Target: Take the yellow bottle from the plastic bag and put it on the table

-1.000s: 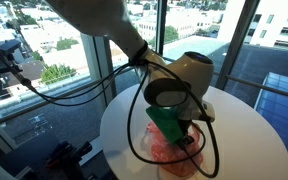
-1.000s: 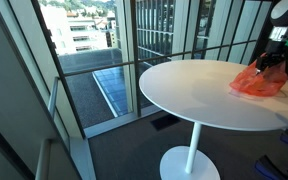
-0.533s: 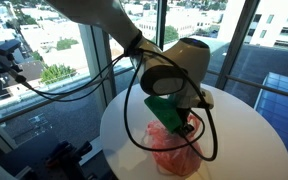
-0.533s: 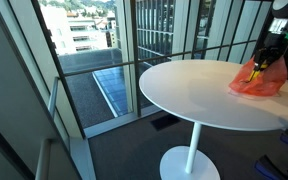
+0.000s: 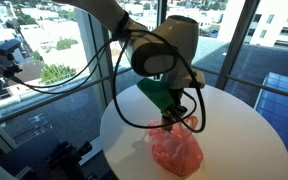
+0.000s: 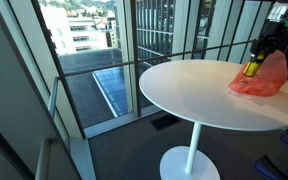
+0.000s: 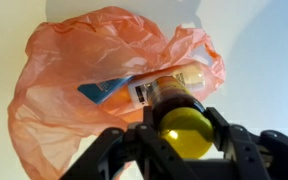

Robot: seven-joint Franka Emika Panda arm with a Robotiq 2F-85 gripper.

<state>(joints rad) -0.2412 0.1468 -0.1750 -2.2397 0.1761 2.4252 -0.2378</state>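
My gripper (image 7: 183,135) is shut on the yellow bottle (image 7: 176,108), gripping it just below its yellow cap. The bottle has a dark neck and a yellow and white label. It hangs lifted partly out of the orange plastic bag (image 7: 74,85), which lies crumpled on the white round table (image 7: 259,60). In an exterior view the gripper (image 5: 170,118) holds the bottle above the bag (image 5: 177,152). In an exterior view the bottle (image 6: 252,68) shows yellow beside the bag (image 6: 262,78) at the table's far side. A blue item (image 7: 109,91) stays in the bag.
The round table (image 5: 239,140) stands on a single pedestal (image 6: 192,150) next to tall glass windows (image 6: 94,50) and a railing. Black cables (image 5: 114,80) hang from the arm over the table's edge.
The gripper has risen from down in the bag, drawing the yellow bottle up and out of it. The bag's top has been pulled upward with it.
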